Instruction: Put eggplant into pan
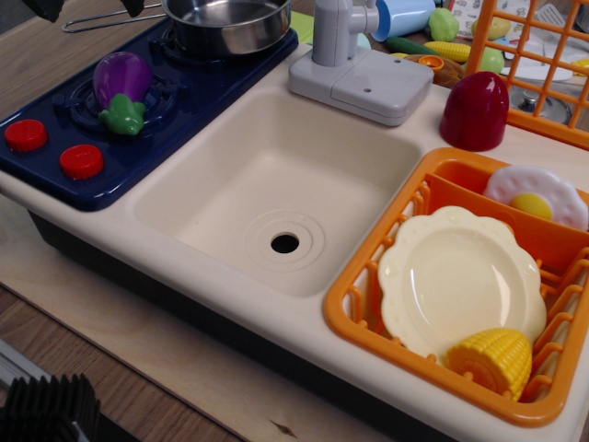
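Observation:
The purple eggplant (121, 77) with its green cap lies on the front burner of the dark blue stove (55, 170), at the left. The shiny steel pan (228, 25) stands on the back burner, behind and to the right of the eggplant, and its thin wire handle (101, 18) points left. Only two dark fingertips of my gripper (90, 7) show at the top left edge. They stand apart above the pan handle, with nothing between them. The gripper is well behind the eggplant and does not touch it.
A cream sink basin (276, 184) lies in the middle with a grey faucet (354, 69) behind it. A dark-red dome piece (475, 110) stands at the right. An orange rack (368, 318) holds a cream scalloped plate (460, 276), corn (492, 359) and a fried egg (534, 195).

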`<state>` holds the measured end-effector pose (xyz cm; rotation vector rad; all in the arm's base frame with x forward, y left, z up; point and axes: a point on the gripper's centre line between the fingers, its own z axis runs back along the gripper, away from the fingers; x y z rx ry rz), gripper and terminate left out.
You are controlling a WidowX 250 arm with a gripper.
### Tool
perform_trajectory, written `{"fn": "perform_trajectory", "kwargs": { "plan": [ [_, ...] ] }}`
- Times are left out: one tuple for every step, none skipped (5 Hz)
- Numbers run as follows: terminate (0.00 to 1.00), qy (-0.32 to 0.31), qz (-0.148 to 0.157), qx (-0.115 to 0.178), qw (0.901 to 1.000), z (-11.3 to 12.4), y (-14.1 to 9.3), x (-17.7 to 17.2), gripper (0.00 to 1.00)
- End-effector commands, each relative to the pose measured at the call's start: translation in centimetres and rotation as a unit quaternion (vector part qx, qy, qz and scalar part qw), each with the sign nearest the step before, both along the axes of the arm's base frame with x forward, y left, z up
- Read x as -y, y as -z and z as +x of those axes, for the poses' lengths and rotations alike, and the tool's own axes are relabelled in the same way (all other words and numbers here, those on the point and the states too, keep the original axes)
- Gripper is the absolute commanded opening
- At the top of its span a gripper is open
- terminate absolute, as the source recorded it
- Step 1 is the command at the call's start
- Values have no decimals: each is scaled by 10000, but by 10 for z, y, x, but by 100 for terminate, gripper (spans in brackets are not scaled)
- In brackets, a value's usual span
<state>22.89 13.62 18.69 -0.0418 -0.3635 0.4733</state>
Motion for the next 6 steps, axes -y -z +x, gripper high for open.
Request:
{"fn": "perform_trajectory", "kwargs": {
  "plan": [
    [0,0,0,0,10000,0,0,0,100],
    [0,-227,2,-30,9997,-3,21,-2,100],
    [0,-247,-3,25,9997,-3,39,-7,100],
    [0,-163,107,160,9997,1,53,-9,100],
    [0,-82,142,226,9996,5,60,-8,100],
    [0,52,92,201,9997,9,66,-8,100]
  ]
}}
